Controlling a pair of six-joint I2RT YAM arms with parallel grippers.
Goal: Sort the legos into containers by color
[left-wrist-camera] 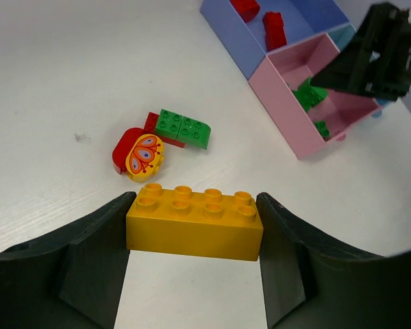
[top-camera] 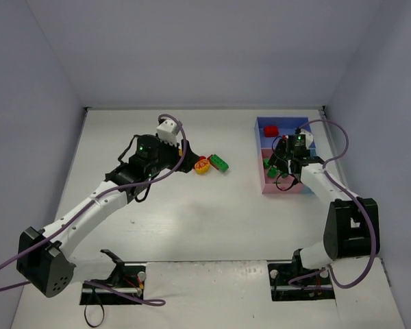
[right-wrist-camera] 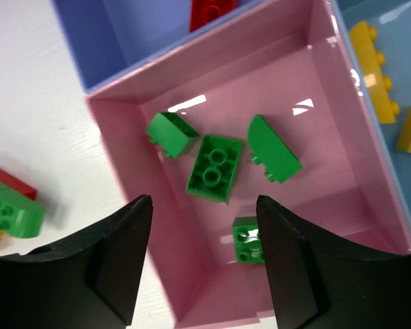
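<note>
Yellow brick gripped on the left; right arm hovering over the sorted greens

The left fingers [left-wrist-camera: 99,240] are closed on the short ends of a yellow brick [left-wrist-camera: 195,229], studs up, its long axis running straight across from finger to finger, near the loose green brick [left-wrist-camera: 185,128] on the desk [left-wrist-camera: 68,68]; the right fingers [right-wrist-camera: 116,253] stand apart and empty above the pink compartment [right-wrist-camera: 288,75], where four green bricks [right-wrist-camera: 216,168] lie; the step in hand looks like delivering yellow; the brick must cross to the light-blue compartment [right-wrist-camera: 401,27], so the right arm probably comes over to take it from the left.
</note>
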